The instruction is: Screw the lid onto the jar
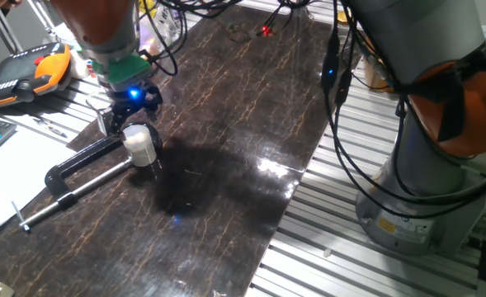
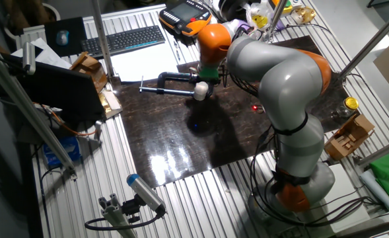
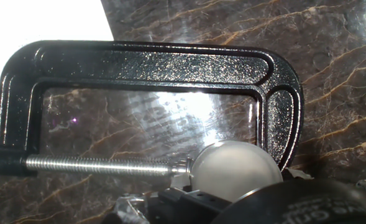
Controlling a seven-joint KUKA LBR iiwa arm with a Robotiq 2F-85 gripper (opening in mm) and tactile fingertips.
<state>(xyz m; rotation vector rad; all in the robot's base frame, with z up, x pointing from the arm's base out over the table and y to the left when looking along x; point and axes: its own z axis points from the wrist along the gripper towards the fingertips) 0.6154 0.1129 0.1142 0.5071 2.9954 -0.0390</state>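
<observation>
The small whitish jar (image 1: 143,150) stands on the dark marble-patterned table, held in the jaws of a black C-clamp (image 1: 77,165). It also shows in the other fixed view (image 2: 200,92). The pale round lid (image 3: 232,169) sits on top of the jar, against the clamp's screw tip; it also shows in both fixed views (image 1: 135,132). My gripper (image 1: 131,122) hangs directly over the jar, fingers spread to either side of the lid's top and seemingly not closed on it. In the hand view dark gripper parts (image 3: 232,208) show at the bottom edge.
The C-clamp (image 3: 145,62) lies flat, with its long screw handle (image 1: 69,198) pointing to the table's front left. White paper (image 1: 3,190), a keyboard (image 2: 121,41) and an orange-black teach pendant (image 1: 28,74) lie beside the dark table top. My arm's base (image 1: 424,190) stands at the right.
</observation>
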